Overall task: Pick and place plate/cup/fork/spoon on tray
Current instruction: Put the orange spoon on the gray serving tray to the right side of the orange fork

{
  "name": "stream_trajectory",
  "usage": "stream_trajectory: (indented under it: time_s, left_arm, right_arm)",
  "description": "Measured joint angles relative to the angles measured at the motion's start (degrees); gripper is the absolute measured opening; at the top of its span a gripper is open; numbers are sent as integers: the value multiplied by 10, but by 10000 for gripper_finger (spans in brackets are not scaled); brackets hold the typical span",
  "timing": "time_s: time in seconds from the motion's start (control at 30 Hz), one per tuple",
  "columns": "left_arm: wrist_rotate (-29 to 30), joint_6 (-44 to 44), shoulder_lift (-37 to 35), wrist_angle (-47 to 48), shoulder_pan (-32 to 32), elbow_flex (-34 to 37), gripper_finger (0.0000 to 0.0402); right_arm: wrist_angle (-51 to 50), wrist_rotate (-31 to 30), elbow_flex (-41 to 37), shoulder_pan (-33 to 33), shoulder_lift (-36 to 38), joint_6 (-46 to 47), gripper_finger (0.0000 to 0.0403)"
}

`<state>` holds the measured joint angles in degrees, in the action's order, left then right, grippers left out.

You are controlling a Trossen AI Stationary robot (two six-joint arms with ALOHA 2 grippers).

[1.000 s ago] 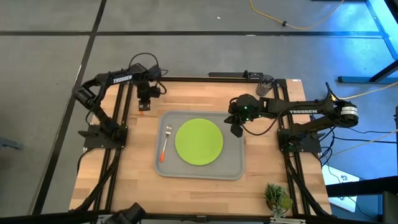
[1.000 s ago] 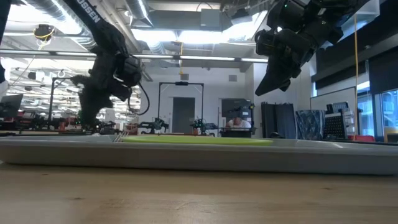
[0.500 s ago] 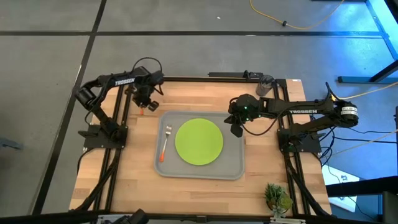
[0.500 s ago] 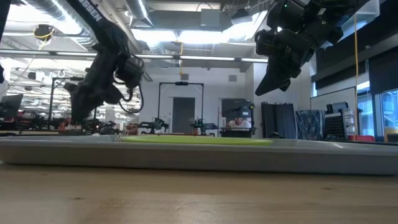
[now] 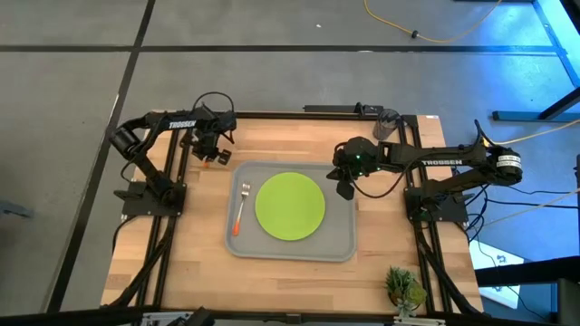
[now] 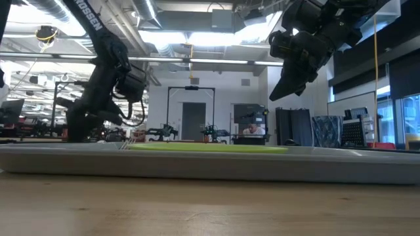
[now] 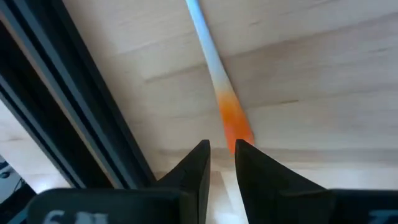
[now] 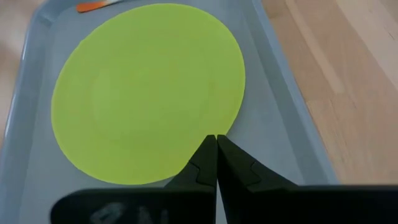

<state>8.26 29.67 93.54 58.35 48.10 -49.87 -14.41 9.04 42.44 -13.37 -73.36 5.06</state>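
The light-grey tray (image 5: 343,243) lies mid-table. On it lie the lime-green plate (image 5: 290,206) and, left of the plate, the fork (image 5: 240,208). My left gripper (image 5: 214,152) is over the table's far left part, beside the tray's far left corner, part open just above the spoon (image 7: 214,68). Only the spoon's orange handle and silver shaft show; its bowl is out of view. My right gripper (image 5: 345,190) hangs shut and empty above the tray's far right corner, by the plate's rim (image 8: 230,118). The dark cup (image 5: 390,120) stands at the table's far right edge. My left gripper's two parted fingertips are close to the end of the spoon's orange handle (image 7: 231,123), not gripping it. The spoon's shaft runs straight away from them. The spoon rests on the table.
Black frame rails run along the table's left (image 5: 172,181) and right (image 5: 419,208) sides. A small potted plant (image 5: 404,288) stands at the near right corner. Bare wood lies in front of the tray and to its left.
My left gripper has turned about over the far left part of the table and dropped a little, with the spoon still lying on the table. The orange handle has stayed where it lay. My right gripper has kept still.
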Motion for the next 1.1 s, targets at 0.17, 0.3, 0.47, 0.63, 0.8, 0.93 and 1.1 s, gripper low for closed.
stream_trajectory:
  time_s: [0.17,0.3,0.47,0.63,0.8,0.93,1.1]
  left_arm:
    - [13,-2,0,-55,2,10,68]
    - [11,-12,0,-65,1,10,68]
    - [-41,-32,0,-45,2,11,67]
    - [-49,-33,0,-40,1,11,44]
    - [-24,-33,0,-34,-3,7,4]
    - [-21,-62,0,-32,-3,-8,13]
    - [-36,-89,0,4,-1,-16,29]
  right_arm:
    - [0,0,0,0,0,-9,6]
    - [0,0,0,0,0,-9,6]
    - [0,0,0,0,0,-8,6]
    - [4,0,0,0,0,-9,6]
    - [19,0,0,0,0,-10,6]
    - [32,0,0,0,0,-11,6]
    - [41,0,0,0,0,-11,6]
